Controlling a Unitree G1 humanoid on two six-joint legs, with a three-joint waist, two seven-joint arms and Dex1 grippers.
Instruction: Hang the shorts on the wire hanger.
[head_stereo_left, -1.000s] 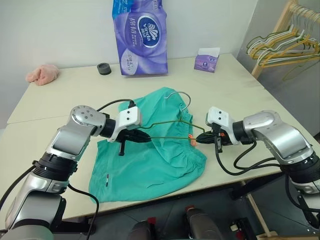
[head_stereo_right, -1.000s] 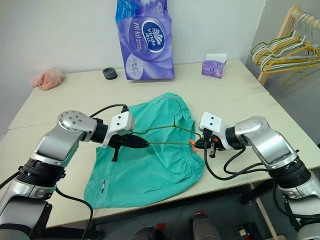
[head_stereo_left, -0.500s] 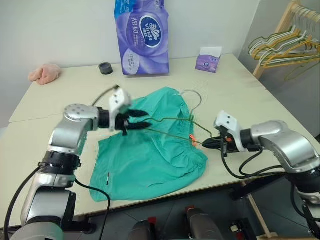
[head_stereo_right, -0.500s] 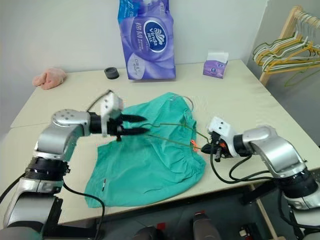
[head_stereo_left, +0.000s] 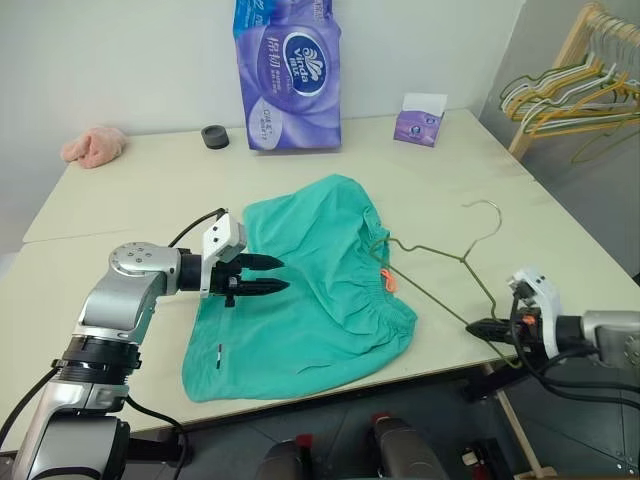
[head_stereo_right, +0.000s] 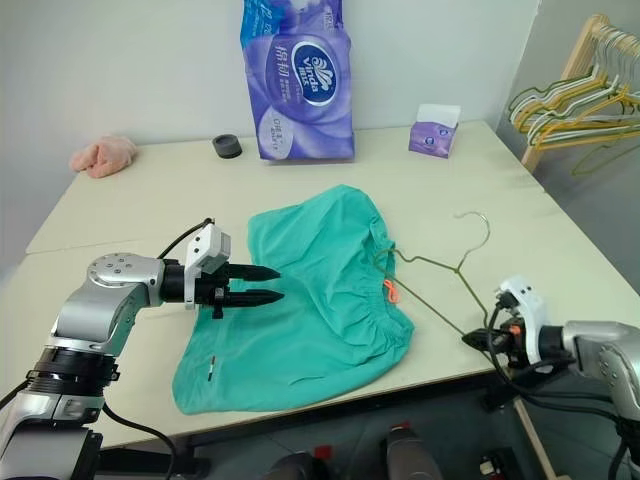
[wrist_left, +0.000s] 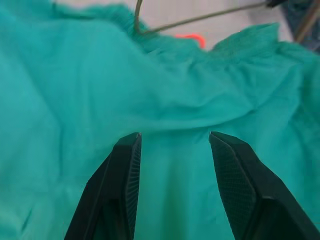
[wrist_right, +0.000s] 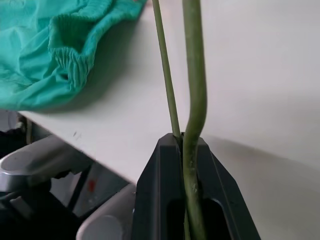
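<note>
You have the table (head_stereo_left: 120, 200) before you, and the shorts (head_stereo_left: 310, 290) lie flat on it toward the near edge, roughly midway along, with the gathered waistband turned to the right-hand edge and the orange drawstring tip (head_stereo_left: 388, 283) showing there. A purple tissue pack (head_stereo_left: 288, 75) stands at the far edge, a small purple tissue box (head_stereo_left: 416, 120) sits toward the far right corner, a pink cloth (head_stereo_left: 92, 146) lies at the far left corner, and a small black ring (head_stereo_left: 214, 136) rests beside the pack.

The wire hanger (head_stereo_left: 450, 265) lies slanted across the right part of the table, well short of being threaded. One end of it sits just at the waistband; whether it is tucked inside the cloth you cannot tell. Its hook curls toward the far edge, and its other end runs off past the near edge.

Your right gripper (head_stereo_right: 478, 340) is clamped tight on that near end of the wire hanger, by the right part of the near edge. Your left gripper (head_stereo_left: 268, 275) hovers over the left side of the shorts with its fingers (wrist_left: 127, 170) parted about halfway and nothing between them.

By my reading the task is barely begun: the hanger is in hand, but the shorts are ungripped and unhung. You have yet to take hold of the cloth and feed the wire through.
</note>
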